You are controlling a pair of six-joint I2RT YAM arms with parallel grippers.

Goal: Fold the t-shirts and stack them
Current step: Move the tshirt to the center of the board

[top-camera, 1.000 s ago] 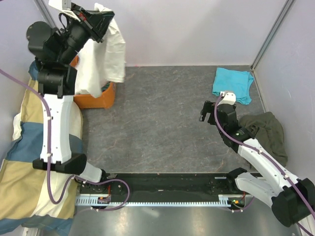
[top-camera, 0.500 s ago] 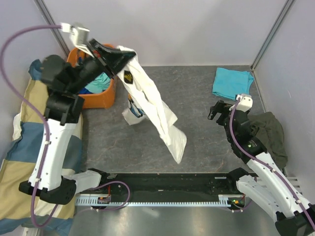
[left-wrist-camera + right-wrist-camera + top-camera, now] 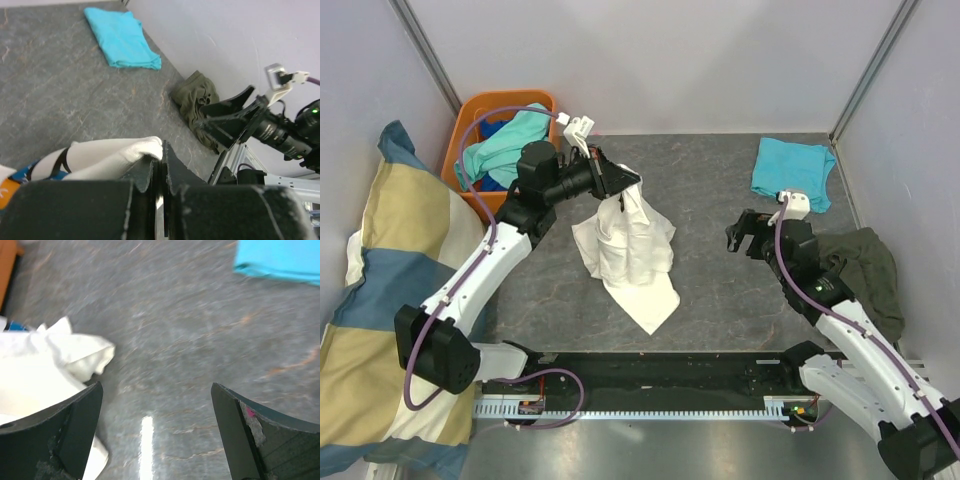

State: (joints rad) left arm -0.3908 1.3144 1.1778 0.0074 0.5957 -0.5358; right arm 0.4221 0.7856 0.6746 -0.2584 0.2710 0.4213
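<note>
Top external: left gripper (image 3: 626,186) clamped on white tee (image 3: 625,255), bunched.
Right gripper (image 3: 744,233): jaws wide, empty.
Risk: tee may settle crumpled; single pinch traps folds.

1. The desk (image 3: 720,300) is dark grey, stone-veined and mostly matt, with one faint glare streak.
2. The cream-white t-shirt (image 3: 625,250) on the desk is soft, creased cloth.
3. The turquoise t-shirt (image 3: 792,170) at the desk's far right corner is smoother, flatter cloth.
4. The olive garment (image 3: 865,270) at the desk's right edge is crumpled matt cloth.
5. The orange basket (image 3: 510,97) at the desk's far left corner is smooth plastic.
6. The checked pillow (image 3: 380,300) left of the desk is cloth.
7. The right end effector (image 3: 745,232) has matt black fingers (image 3: 75,430) with rough, worn edges.
</note>
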